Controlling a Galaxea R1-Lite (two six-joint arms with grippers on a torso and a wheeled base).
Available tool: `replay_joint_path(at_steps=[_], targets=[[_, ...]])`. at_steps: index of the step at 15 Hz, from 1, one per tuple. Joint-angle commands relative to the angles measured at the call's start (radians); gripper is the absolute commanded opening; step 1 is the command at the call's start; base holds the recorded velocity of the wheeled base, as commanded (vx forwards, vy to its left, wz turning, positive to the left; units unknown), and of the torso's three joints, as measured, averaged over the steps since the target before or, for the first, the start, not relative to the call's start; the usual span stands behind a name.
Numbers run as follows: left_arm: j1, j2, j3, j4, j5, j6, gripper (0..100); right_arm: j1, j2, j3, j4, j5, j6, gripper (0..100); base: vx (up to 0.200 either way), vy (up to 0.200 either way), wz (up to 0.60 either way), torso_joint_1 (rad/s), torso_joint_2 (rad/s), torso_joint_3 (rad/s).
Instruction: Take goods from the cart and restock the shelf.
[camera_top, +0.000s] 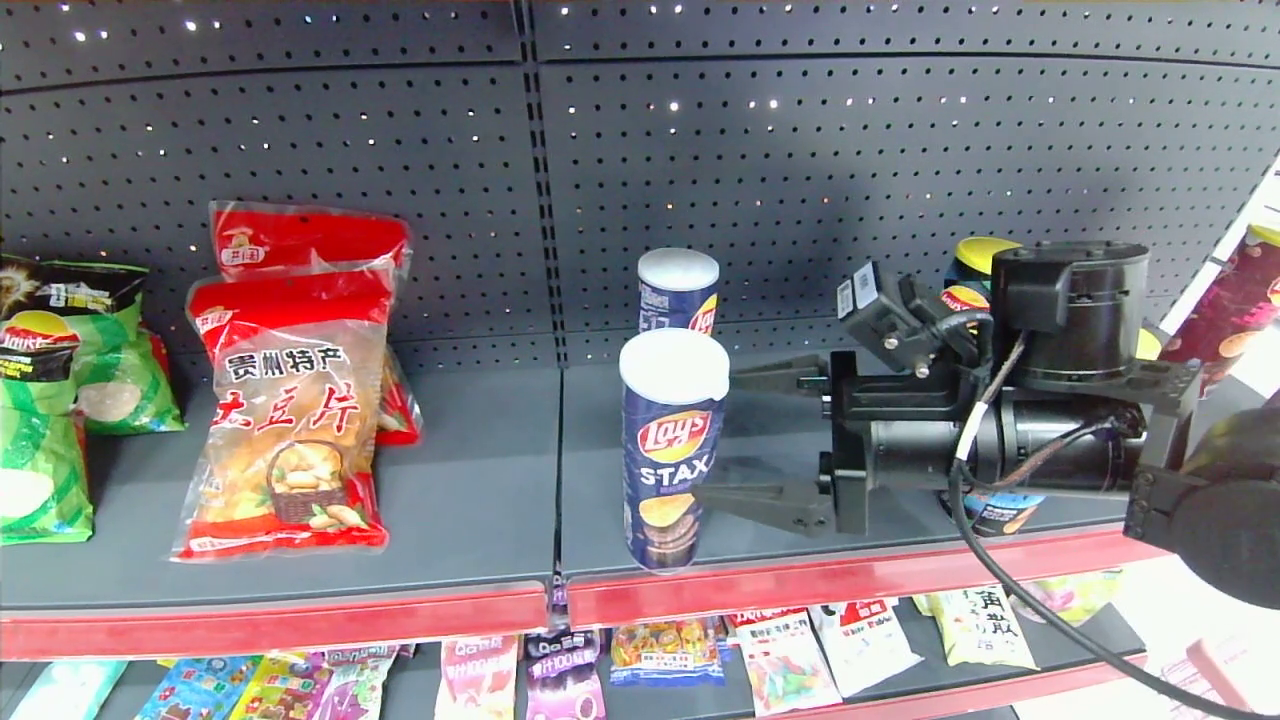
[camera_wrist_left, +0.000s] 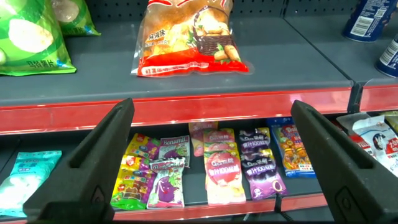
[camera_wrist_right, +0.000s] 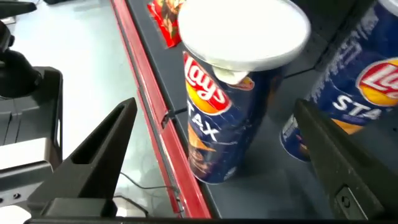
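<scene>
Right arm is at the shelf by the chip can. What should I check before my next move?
1. Right gripper open: ok.
2. Fingers clear of the front chip can: ok, gaps on both sides in the right wrist view.
3. Front chip can upright: ok.
4. Its base fully on the upper shelf: ok, though close to the red front lip.
5. Rear chip can upright behind it: ok.
6. Left gripper open and empty: ok.
</scene>
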Motion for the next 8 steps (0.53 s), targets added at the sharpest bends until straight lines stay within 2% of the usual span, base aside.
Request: replay_joint_path(at_steps=[1,8], targets=[[0.000,0.000,0.001,0.000,0.000,0.000,100,0.004,0.027,-0.008,-0.002,0.000,-0.001,100,0.000,0.000,0.00,0.000,0.00,0.000],[0.000,0.000,0.000,0.000,0.000,0.000,100,0.024,0.090,-0.069,-0.002,0.002,0.001,100,0.000,0.000,0.00,0.000,0.00,0.000]])
